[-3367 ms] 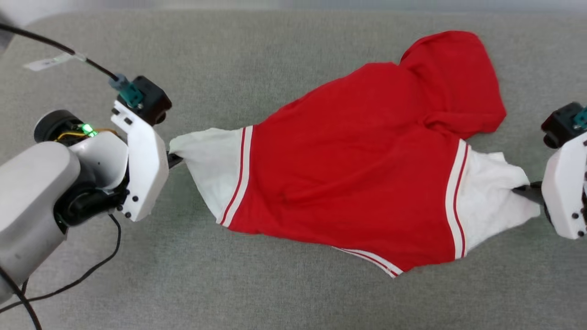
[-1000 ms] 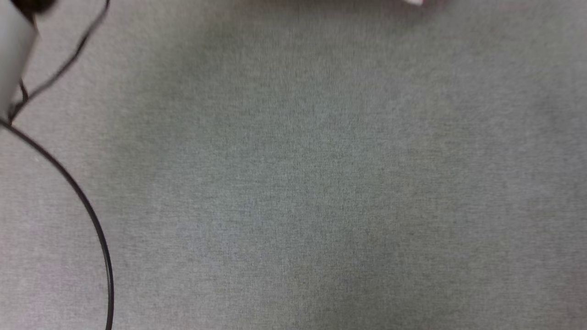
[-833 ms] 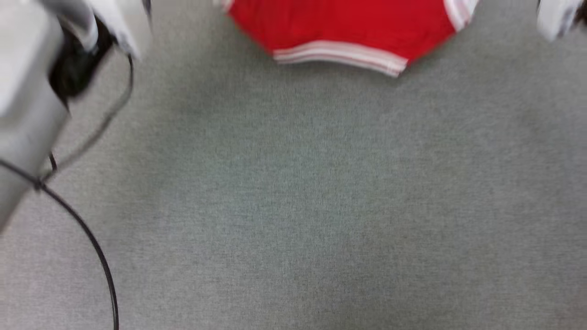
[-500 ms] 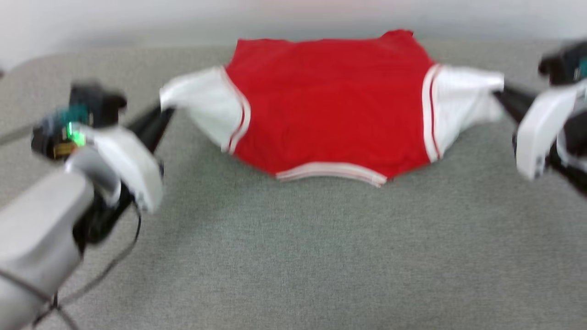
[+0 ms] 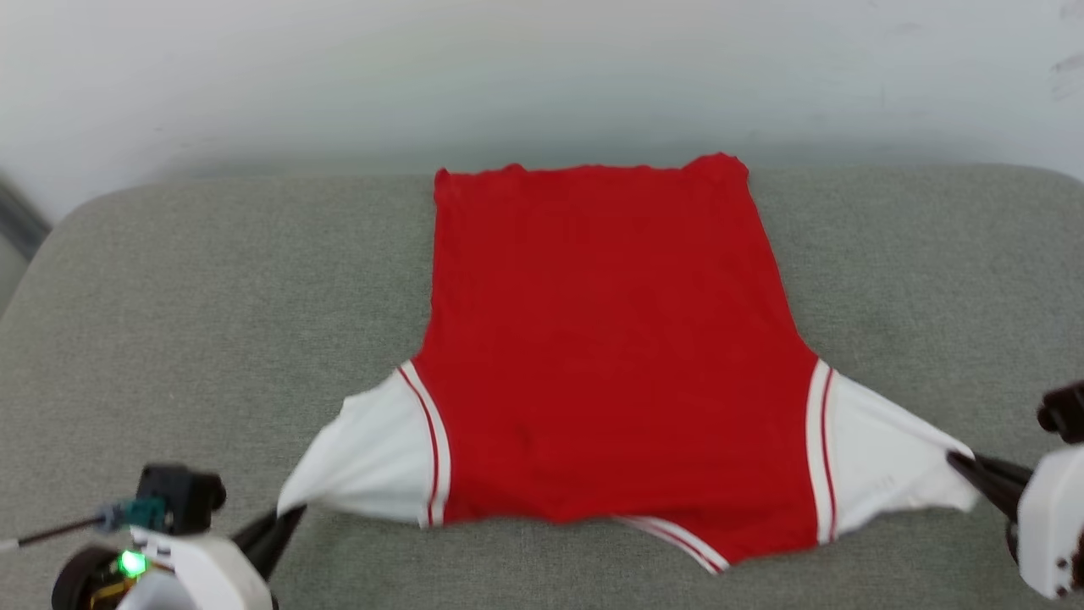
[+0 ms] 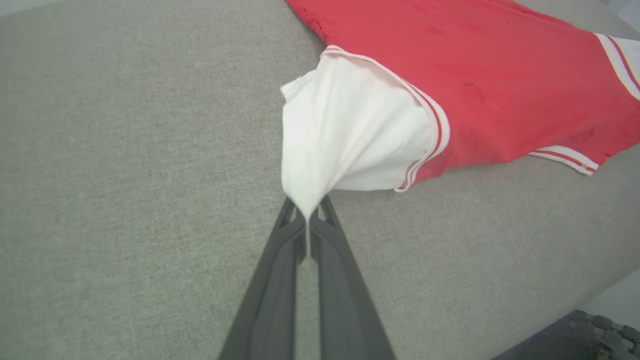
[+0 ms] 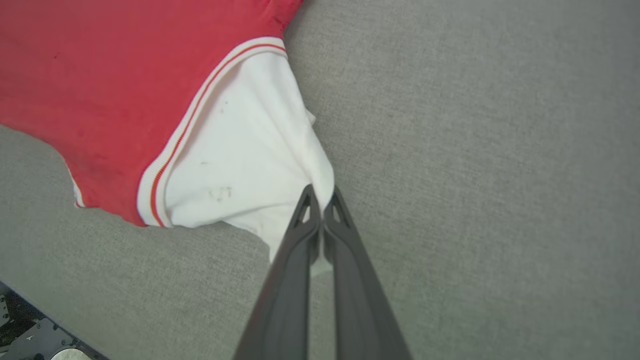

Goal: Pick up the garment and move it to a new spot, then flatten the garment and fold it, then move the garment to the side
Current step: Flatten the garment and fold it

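1. You have bare grey cushion (image 5: 212,280) on both sides of the garment (image 5: 601,339); a gripper can pass there.
2. The pale wall (image 5: 542,76) rises right behind the cushion, at the garment's far edge.
3. The left gripper (image 6: 306,220) and right gripper (image 7: 320,207) pinch the sleeves (image 5: 373,457) at their tips; the taut cloth bars the near corners.

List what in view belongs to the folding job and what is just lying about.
Job:
garment, spread out
left tool, shut on it
right tool, shut on it

Just there:
grey padded surface
pale wall behind
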Tool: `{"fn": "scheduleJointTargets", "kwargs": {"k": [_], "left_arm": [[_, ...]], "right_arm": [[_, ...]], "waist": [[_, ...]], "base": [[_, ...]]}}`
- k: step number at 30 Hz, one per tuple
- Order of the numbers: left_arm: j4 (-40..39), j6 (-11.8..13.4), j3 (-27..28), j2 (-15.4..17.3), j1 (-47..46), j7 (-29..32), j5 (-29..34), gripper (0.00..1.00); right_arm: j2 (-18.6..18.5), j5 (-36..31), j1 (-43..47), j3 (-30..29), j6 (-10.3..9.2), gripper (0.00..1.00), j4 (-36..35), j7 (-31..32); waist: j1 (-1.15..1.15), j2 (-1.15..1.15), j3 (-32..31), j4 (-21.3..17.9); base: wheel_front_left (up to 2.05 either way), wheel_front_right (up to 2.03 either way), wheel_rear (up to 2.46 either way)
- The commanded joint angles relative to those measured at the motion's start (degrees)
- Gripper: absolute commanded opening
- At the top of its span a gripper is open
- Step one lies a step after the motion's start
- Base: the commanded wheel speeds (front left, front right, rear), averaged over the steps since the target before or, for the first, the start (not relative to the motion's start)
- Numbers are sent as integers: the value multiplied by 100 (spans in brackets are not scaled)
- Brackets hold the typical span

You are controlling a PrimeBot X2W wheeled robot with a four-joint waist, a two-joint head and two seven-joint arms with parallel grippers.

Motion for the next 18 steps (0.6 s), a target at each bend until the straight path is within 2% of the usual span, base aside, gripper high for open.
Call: {"fn": "scheduleJointTargets", "kwargs": {"k": [1,5,10,14,17,18], "left_arm": [[-45,20,-51,37,154,-28,-50,0],[-160,168,-124,211,669,-163,-265,0],[-170,289,-275,226,1156,-271,-379,0],[-136,302,-308,92,1370,-343,-434,0],[-92,311,-273,-21,1390,-380,-383,0],[-82,308,-253,-53,1369,-391,-364,0]], "right_arm": [[-112,79,186,-71,-4,0,-44,17],[-479,342,964,-214,-4,0,-382,147],[-821,642,1853,-359,-5,0,-761,314],[-956,711,2291,-486,-5,0,-971,496],[-903,640,2409,-657,-5,0,-1046,604],[-875,613,2398,-744,-5,9,-1073,634]], "waist": [[2,0,-64,34],[2,0,-180,50],[2,0,-263,71],[2,0,-245,66],[2,0,-180,74],[2,0,-153,77]], "base": [[0,0,0],[0,0,0],[0,0,0],[0,0,0],[0,0,0],[0,0,0]]}}
